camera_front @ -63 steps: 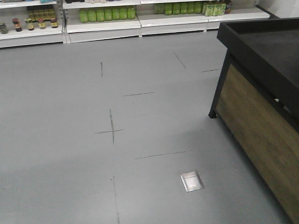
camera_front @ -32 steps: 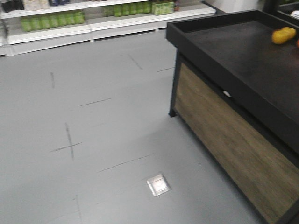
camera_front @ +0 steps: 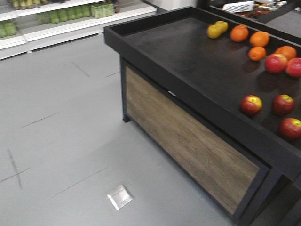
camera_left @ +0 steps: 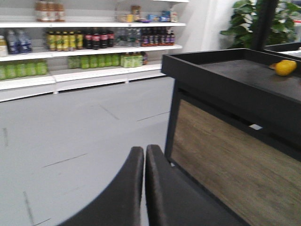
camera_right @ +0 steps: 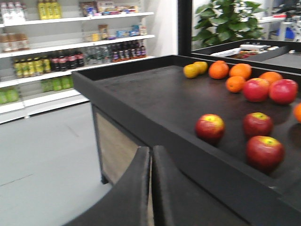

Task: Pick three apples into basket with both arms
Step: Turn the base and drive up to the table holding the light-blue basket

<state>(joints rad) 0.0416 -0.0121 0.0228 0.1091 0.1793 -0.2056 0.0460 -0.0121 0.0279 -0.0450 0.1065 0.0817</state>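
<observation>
Fingers of left arm (camera_left: 131, 174): black, pressed together, nothing held, grey floor (camera_left: 84, 127) beyond. Fingers of right arm (camera_right: 138, 179): likewise closed flat, empty, low beside black tray-topped, wood-panelled bench (camera_right: 141, 89). Three dark maroon-red apples (camera_right: 210, 127) with yellow-green tops on bench near front rim, close together, apart from brighter red apples (camera_right: 256, 89) and oranges (camera_right: 218, 69).
</observation>
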